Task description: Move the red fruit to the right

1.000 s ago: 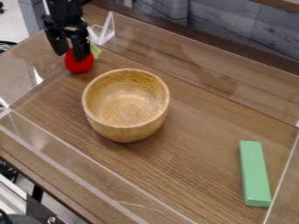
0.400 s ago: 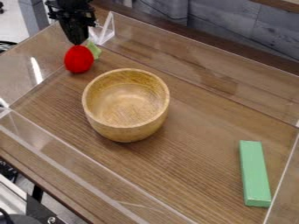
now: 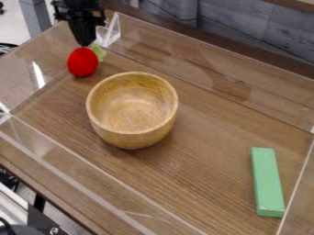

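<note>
The red fruit (image 3: 83,61) is small and round, with a pale green leaf at its right. It lies on the wooden table at the far left corner. My black gripper (image 3: 83,39) hangs straight above it, pointing down, its tips just over the fruit's top. The fingers are pressed together and nothing is between them. The fruit rests on the table, not in the grip.
A wooden bowl (image 3: 128,136) stands in the middle of the table, to the right of and nearer than the fruit. A flat green block (image 3: 266,181) lies near the right front. Clear plastic walls (image 3: 31,55) ring the table.
The gripper, earlier open and down around the fruit, has risen and shut. The fruit stayed on the table where it was.
</note>
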`<state>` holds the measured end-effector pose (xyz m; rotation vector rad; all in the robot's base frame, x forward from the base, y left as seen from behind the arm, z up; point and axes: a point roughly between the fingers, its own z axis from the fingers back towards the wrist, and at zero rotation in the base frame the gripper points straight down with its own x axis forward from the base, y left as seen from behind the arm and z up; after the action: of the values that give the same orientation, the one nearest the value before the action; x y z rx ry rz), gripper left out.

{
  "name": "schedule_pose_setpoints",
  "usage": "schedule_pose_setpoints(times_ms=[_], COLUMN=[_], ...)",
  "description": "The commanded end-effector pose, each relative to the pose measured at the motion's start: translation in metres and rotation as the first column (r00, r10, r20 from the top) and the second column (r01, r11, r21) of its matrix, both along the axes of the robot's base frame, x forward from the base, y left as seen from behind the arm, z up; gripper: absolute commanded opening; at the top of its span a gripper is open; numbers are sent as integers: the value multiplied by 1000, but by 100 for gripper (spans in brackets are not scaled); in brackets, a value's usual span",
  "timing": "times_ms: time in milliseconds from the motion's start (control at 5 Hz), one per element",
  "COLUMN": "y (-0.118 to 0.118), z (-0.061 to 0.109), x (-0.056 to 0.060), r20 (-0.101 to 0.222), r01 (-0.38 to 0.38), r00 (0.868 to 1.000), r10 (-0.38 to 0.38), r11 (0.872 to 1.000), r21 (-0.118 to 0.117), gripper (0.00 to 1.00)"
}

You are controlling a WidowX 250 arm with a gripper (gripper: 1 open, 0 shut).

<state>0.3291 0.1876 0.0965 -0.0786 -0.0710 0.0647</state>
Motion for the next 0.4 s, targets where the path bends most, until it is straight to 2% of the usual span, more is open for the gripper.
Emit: schedule_pose_setpoints(times_ms=[0,200], y=[-10,-10], z=[52,35], x=[7,3], r20=[100,85], r01=[25,27], r00=[994,996], r10=[-30,-31], r11=[999,998], r21=[48,50], gripper=[0,100])
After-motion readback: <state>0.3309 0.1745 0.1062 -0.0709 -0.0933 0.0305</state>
